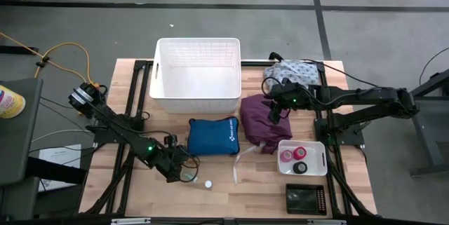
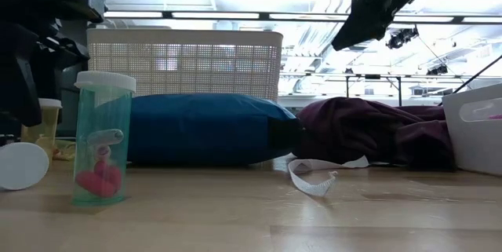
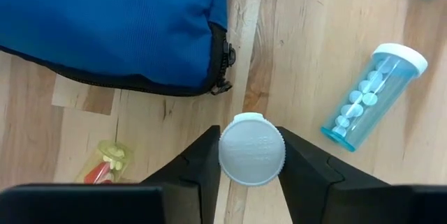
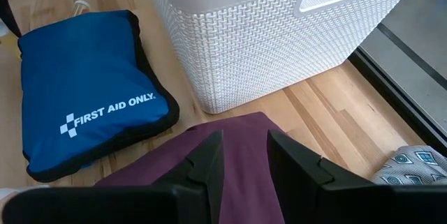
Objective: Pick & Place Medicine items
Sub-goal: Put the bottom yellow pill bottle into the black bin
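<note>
Left wrist view: left gripper fingers flank white-capped bottle, touching.

Bright, even light from overhead, with soft shadows.
In the low view, ceiling strip lights burn white behind the basket, and the near vial is slightly soft. On the table, shadows stay faint. The white cap is sharp, while the fingers beside it blur.

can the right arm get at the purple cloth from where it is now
Probably yes. The right gripper hangs well above the purple cloth, which lies uncovered between the blue pouch and the small white tray; nothing shows between fingers and cloth.
</note>
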Tool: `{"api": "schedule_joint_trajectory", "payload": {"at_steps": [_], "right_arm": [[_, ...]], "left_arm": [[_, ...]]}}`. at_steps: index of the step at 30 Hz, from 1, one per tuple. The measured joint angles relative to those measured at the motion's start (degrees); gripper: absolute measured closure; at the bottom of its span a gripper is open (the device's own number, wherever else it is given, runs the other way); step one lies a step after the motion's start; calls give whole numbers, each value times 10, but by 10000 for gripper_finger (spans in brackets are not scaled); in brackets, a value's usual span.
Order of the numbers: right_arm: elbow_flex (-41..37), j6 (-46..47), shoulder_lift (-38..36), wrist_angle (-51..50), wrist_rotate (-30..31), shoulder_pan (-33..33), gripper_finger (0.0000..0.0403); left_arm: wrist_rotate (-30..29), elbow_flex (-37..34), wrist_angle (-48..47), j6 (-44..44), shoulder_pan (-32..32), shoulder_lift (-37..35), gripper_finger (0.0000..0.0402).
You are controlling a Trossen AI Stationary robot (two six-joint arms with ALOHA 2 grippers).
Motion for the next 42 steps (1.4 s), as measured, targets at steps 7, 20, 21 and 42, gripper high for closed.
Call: {"api": "schedule_joint_trajectory", "payload": {"at_steps": [7,20,21,42], "right_arm": [[0,0,0,0,0,0,305],[0,0,0,0,0,0,305],[0,0,0,0,0,0,304],[0,0,0,0,0,0,305]], "left_arm": [[0,0,-1,1,2,-46,283],[-3,0,-1,43,45,-152,282],[-3,0,0,43,48,-152,282],[29,0,387,222,204,-36,282]]}}
